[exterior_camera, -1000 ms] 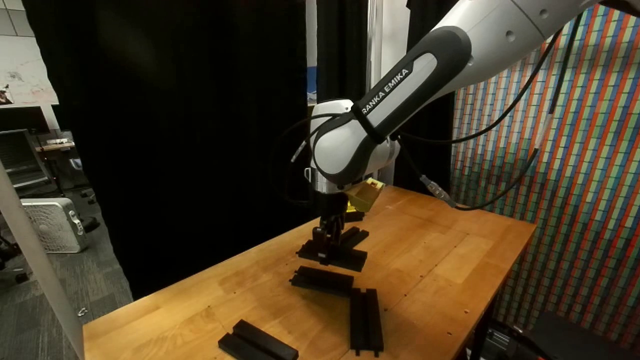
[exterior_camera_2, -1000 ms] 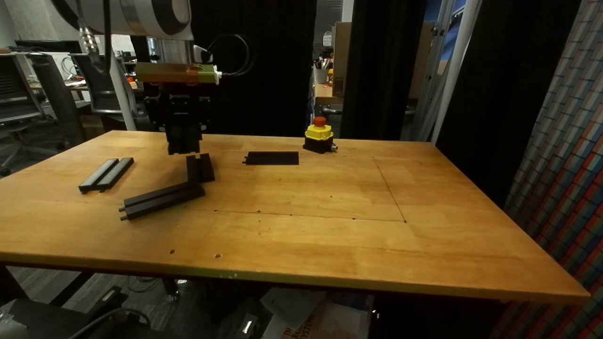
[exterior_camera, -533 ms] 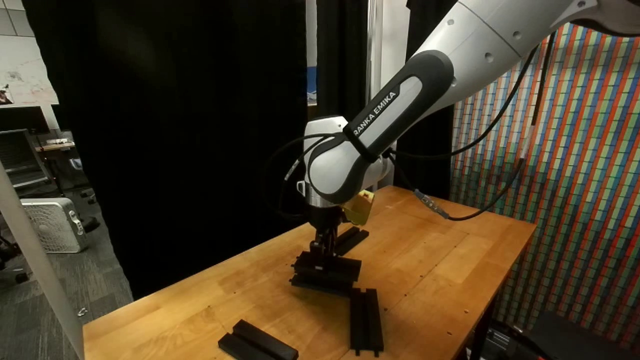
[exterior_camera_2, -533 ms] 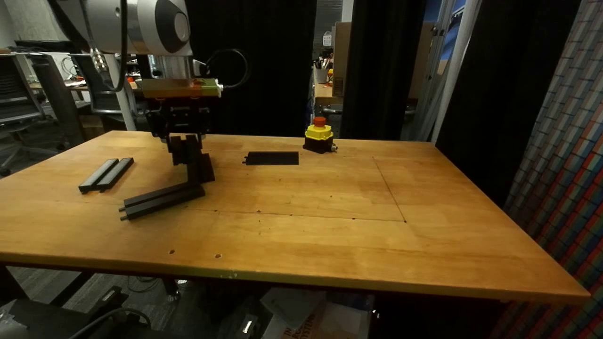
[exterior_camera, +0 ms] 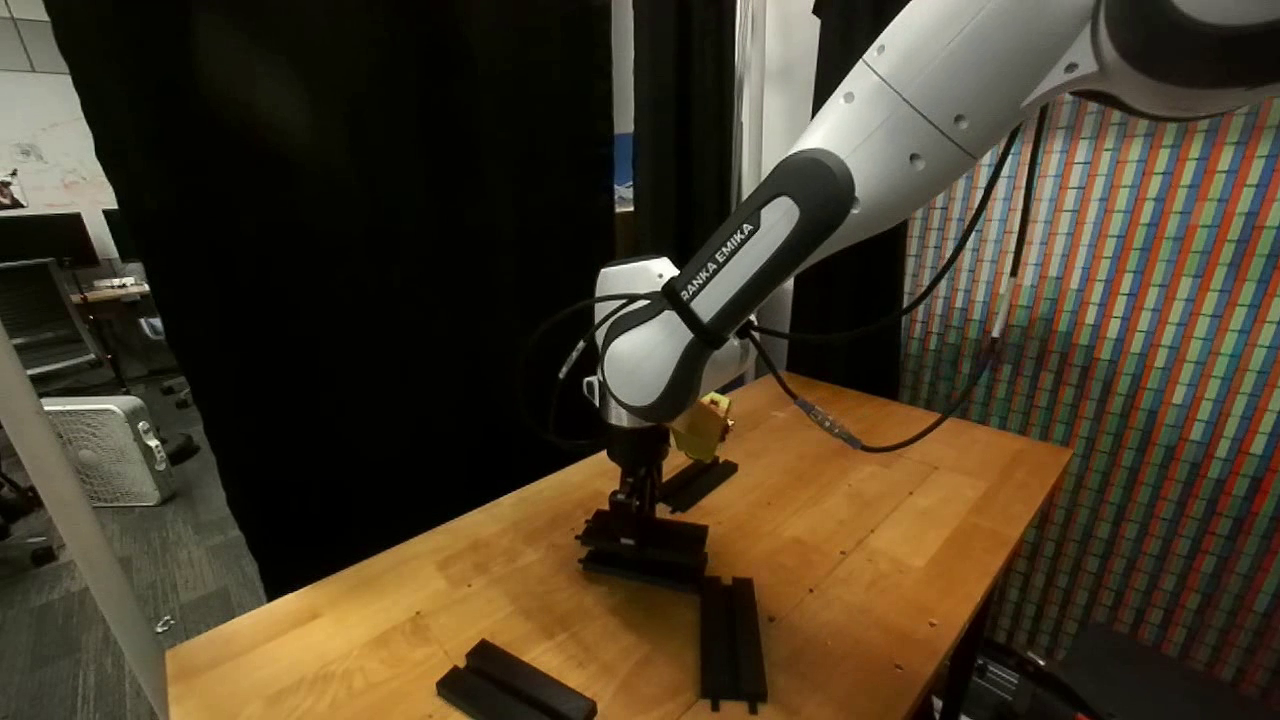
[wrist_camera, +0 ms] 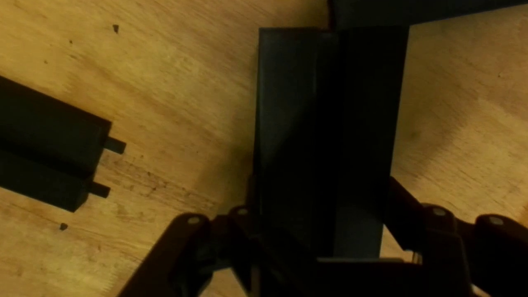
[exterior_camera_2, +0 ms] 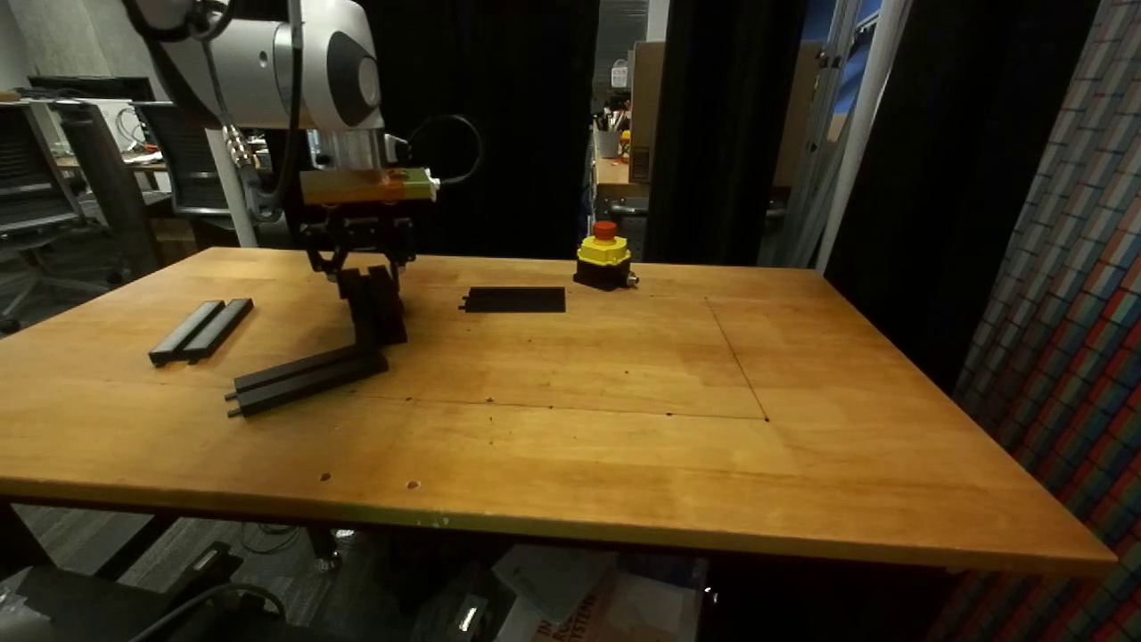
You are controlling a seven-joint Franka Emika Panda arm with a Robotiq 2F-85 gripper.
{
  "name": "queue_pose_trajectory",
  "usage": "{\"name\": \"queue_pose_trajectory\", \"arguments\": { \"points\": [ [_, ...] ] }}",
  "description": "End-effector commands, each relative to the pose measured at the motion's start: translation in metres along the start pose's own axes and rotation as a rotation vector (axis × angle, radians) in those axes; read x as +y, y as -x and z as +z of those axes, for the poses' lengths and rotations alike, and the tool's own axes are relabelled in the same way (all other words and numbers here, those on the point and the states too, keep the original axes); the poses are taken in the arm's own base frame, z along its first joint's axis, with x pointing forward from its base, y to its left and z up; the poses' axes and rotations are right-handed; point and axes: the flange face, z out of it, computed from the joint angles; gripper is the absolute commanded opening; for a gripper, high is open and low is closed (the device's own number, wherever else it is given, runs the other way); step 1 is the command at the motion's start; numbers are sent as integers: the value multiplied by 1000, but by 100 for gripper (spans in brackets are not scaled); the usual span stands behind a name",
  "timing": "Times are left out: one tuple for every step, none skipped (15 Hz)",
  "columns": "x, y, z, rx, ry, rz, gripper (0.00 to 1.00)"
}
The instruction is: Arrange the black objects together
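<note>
My gripper (exterior_camera_2: 365,272) is shut on a black bar, with a finger at each long side of it in the wrist view (wrist_camera: 321,189). The held bar (wrist_camera: 297,103) hangs low over another black bar (exterior_camera: 640,570) on the table; I cannot tell whether they touch. A front bar (exterior_camera_2: 307,379) lies at an angle, its end by the lower bar. A separate bar (exterior_camera_2: 202,330) lies at the left in that exterior view. Another bar (exterior_camera_2: 514,300) lies to the right of the gripper, and its pegged end shows in the wrist view (wrist_camera: 49,152).
The yellow-and-red rounded object (exterior_camera_2: 604,254) stands on the wooden table (exterior_camera_2: 624,464) near its back edge, behind the right-hand bar. A black curtain (exterior_camera: 350,300) hangs along one side of the table.
My gripper has come down with the held bar, which now overlaps the lower bar in both exterior views. The bars lying on the table have not moved.
</note>
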Motion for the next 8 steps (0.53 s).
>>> {"name": "queue_pose_trajectory", "arguments": {
  "points": [
    [16, -14, 3, 16, 8, 11, 46],
    [20, -14, 5, 17, 6, 17, 46],
    [23, -15, 7, 18, 5, 25, 46],
    [26, -14, 8, 17, 5, 32, 46],
    [28, -14, 9, 13, 10, 40, 46],
    [29, -11, 9, 9, 15, 51, 46],
    [30, -9, 9, 3, 20, 62, 46],
    [28, -6, 8, -5, 24, 74, 46]
  ]
}}
